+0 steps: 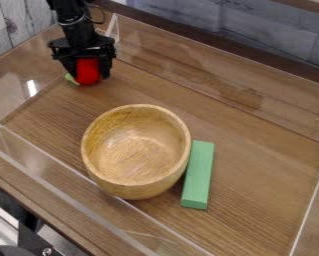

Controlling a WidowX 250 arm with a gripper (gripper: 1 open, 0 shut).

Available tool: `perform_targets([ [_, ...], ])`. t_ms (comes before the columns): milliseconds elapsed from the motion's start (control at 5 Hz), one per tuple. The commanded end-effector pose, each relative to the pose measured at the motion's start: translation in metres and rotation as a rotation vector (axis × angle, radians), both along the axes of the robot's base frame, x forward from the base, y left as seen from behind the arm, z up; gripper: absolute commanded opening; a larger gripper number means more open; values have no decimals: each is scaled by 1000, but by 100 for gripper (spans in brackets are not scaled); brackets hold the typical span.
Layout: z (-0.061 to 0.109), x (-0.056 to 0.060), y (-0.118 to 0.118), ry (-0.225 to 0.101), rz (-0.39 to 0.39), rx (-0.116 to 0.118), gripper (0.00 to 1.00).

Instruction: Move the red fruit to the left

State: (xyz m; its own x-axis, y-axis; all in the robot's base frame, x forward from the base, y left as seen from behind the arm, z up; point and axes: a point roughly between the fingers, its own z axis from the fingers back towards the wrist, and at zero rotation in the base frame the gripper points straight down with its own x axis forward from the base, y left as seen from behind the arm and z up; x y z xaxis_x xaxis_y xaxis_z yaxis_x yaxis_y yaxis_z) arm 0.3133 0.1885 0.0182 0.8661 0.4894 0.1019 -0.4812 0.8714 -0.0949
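The red fruit (87, 72) is a small round bright red toy with a bit of green at its left side. It rests on the wooden table at the far left. My gripper (87, 66) hangs straight over it with its black fingers (110, 62) pressed to either side of the fruit. The jaws stand closed on the fruit, so the gripper reads as gripping it. The gripper body hides the top of the fruit.
A large wooden bowl (135, 150) stands in the middle of the table. A green rectangular block (199, 174) lies just right of it. Clear plastic walls (28, 150) fence the table along the front and sides.
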Motion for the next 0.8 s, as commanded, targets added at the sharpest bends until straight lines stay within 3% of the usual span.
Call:
perform_targets([
  [0,-11,-28,7,50,95,-37,100],
  [600,20,-25,-15,53,43,-53,100],
])
